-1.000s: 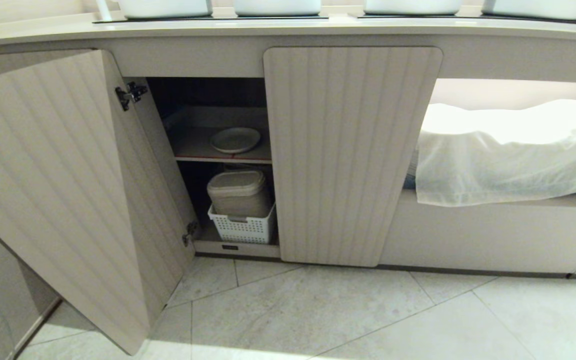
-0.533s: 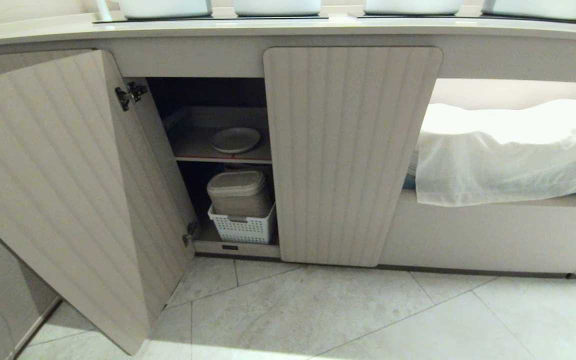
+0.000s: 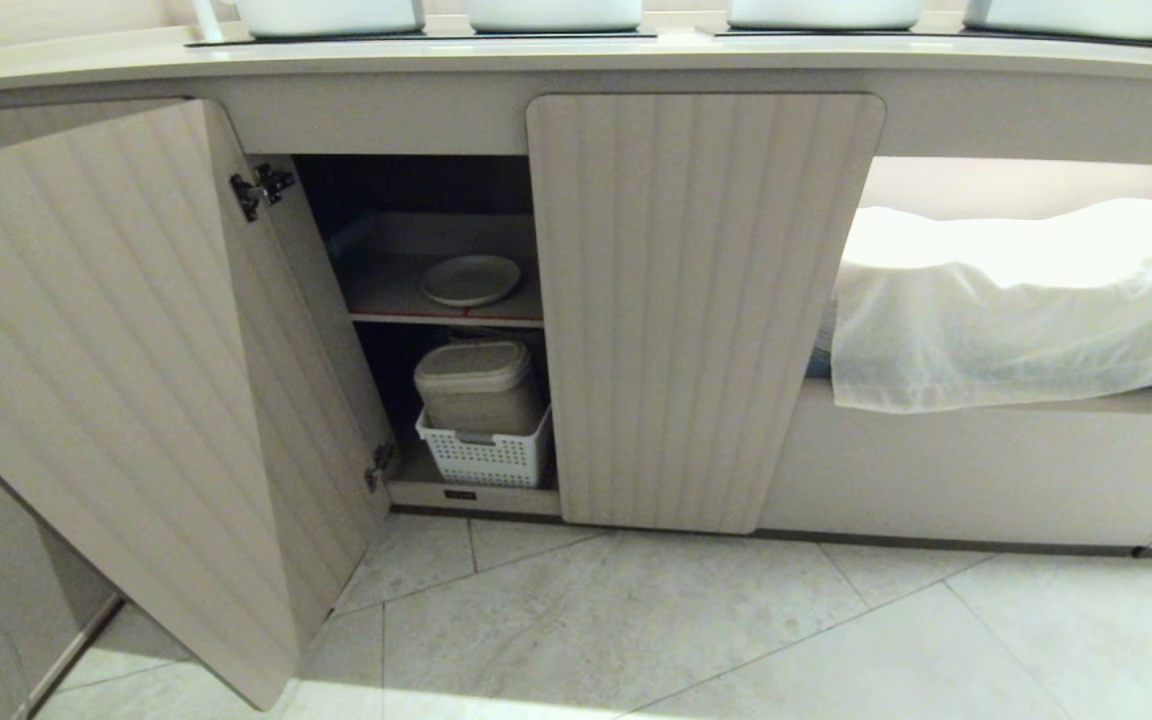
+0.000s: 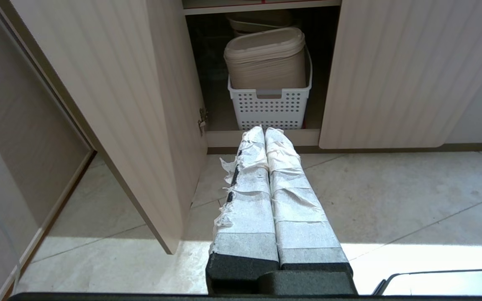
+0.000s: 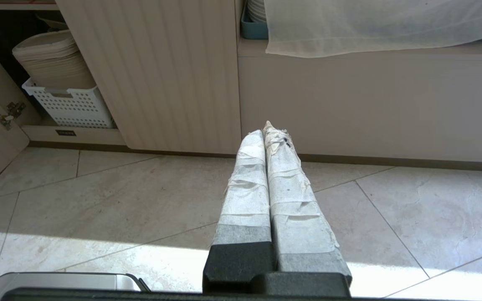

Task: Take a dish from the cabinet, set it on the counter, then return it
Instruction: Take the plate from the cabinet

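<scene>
The left gripper (image 4: 265, 131) is seen with its taped fingers pressed together on nothing, held low over the tiled floor (image 3: 696, 620) in front of the open compartment; the right gripper (image 5: 268, 131) is likewise closed and empty, held over the floor before the shut middle door (image 3: 701, 310). Neither arm is caught by the head view.

Taken from left to right, the cabinet (image 3: 356, 120) is found with its left door (image 3: 126, 370) swung wide on its hinges. Inside, the dish (image 3: 471, 279) is lying flat on the red-edged shelf (image 3: 446, 318), near the shelf's front edge and toward its right side, apart from everything else. Under the shelf, a white perforated basket (image 3: 486, 455) holding a lidded beige container (image 3: 476, 385) is set on the cabinet floor. Next comes the closed middle door, and beyond it an open bay where a white cloth (image 3: 1016, 300) is draped over things that are mostly hidden. Above all of it, the counter (image 3: 576, 55) runs along the top, with white vessels (image 3: 556, 12) standing near its back edge.

As to progress, either nothing beyond the door opening has been done, or the whole cycle has been finished with the dish returned; which of the two cannot be settled from this moment. If it is the start, the reach, the lift to the counter and the return are all left.
</scene>
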You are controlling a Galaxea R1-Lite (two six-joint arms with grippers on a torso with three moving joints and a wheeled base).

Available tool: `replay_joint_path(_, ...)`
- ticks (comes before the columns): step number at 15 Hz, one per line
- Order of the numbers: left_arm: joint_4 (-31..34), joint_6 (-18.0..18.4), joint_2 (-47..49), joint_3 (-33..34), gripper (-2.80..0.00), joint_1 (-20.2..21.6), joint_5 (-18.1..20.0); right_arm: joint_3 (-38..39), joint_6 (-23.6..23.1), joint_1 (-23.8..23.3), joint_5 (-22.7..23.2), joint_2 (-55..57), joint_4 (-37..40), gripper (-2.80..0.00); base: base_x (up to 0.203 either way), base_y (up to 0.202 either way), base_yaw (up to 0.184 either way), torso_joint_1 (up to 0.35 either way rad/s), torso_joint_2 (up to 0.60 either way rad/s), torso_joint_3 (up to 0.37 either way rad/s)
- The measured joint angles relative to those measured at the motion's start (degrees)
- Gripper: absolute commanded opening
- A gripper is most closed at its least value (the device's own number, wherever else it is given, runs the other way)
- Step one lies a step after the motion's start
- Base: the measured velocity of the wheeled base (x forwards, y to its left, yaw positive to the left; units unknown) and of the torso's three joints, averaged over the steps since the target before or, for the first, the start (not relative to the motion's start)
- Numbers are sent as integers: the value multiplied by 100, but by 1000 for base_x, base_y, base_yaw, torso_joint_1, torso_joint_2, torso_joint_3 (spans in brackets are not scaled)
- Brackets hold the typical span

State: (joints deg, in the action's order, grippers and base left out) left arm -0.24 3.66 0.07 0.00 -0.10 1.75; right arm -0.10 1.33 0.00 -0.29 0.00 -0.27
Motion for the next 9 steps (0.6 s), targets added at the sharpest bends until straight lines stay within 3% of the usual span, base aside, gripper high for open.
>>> replay_joint_path(3,0,11,0,0,-280,0,33,0,-2,0,5,0,-2,-280,24,0,0,1,1,2)
replay_joint_path(9,0,13,0,0,-280,0,33,0,-2,0,2,0,-1,-280,194,0,1,3,1,3)
